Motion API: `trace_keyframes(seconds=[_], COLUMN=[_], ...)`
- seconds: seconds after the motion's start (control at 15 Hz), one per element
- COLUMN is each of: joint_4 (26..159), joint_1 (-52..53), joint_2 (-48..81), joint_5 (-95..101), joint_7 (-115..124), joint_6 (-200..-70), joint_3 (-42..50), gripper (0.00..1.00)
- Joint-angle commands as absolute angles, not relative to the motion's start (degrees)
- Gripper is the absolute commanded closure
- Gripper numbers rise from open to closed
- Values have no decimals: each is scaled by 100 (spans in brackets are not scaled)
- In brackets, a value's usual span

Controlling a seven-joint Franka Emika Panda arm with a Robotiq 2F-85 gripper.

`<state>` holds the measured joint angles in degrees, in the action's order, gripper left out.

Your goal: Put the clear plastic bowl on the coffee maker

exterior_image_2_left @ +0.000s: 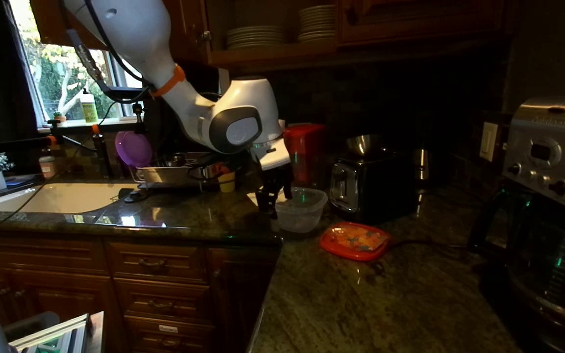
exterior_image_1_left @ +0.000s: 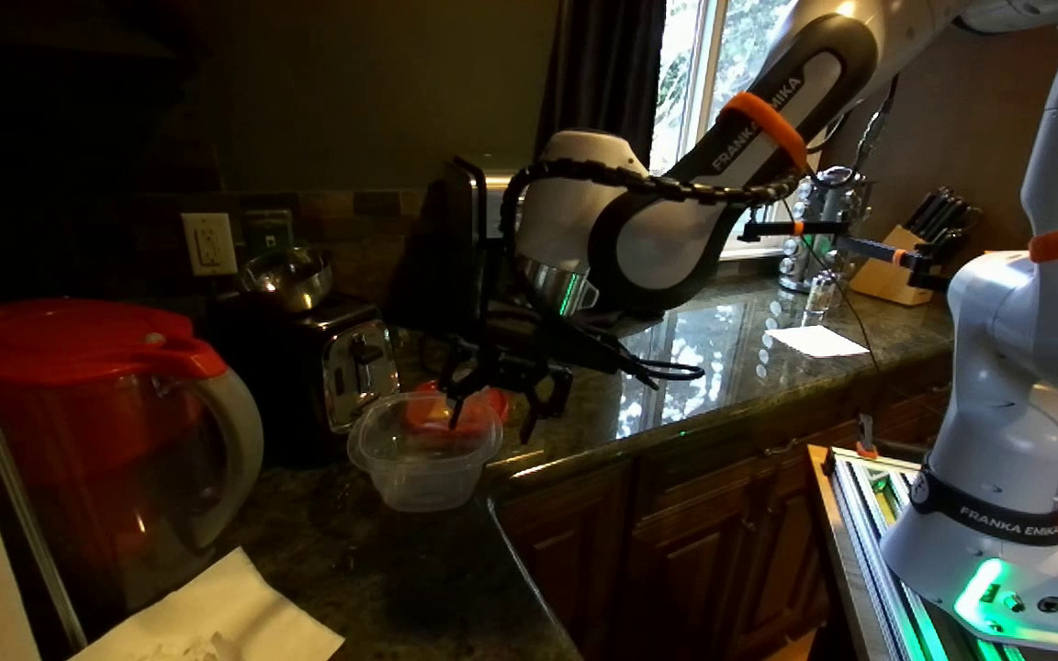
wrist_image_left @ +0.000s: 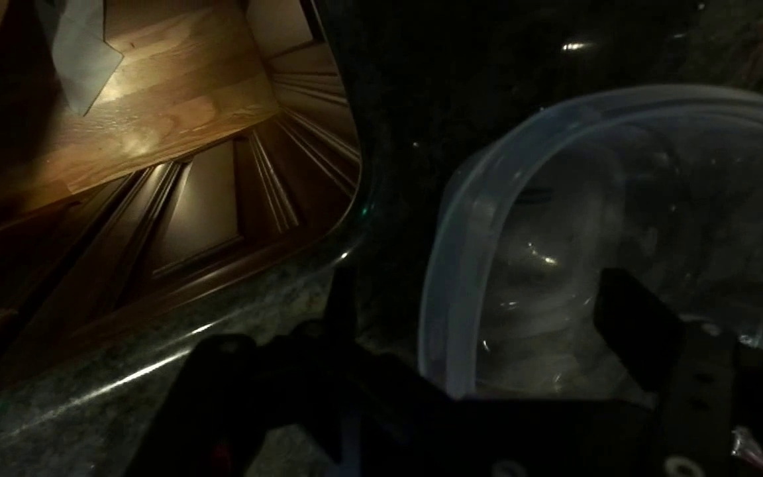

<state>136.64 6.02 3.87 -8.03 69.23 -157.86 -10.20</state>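
The clear plastic bowl stands upright on the dark counter near its inner corner edge, in both exterior views and at the right of the wrist view. My gripper is open and straddles one wall of the bowl's rim, in both exterior views and the wrist view. One finger is over the bowl's inside, the other outside it; both look apart from the wall. The coffee maker stands at the far right in an exterior view, silver front showing and top partly cut off.
A red lid lies on the counter beside the bowl. The chrome toaster carries a metal bowl. A red-topped pitcher and white paper are close by. The counter edge runs beside the gripper.
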Motion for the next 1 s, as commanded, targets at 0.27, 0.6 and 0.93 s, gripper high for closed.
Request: trace_keyframes(seconds=[0.27,0.6,0.93], joint_4=[13577,13828,14040], joint_1=[821,691,723], joint_2=[427,-293,-958], joint_5=[-75,-304,-1192], joint_7=[7193,6667,5879], joint_6=[-15648,-15614,-15385], joint_3=[-640,-599,-684], gripper=[71,99,99])
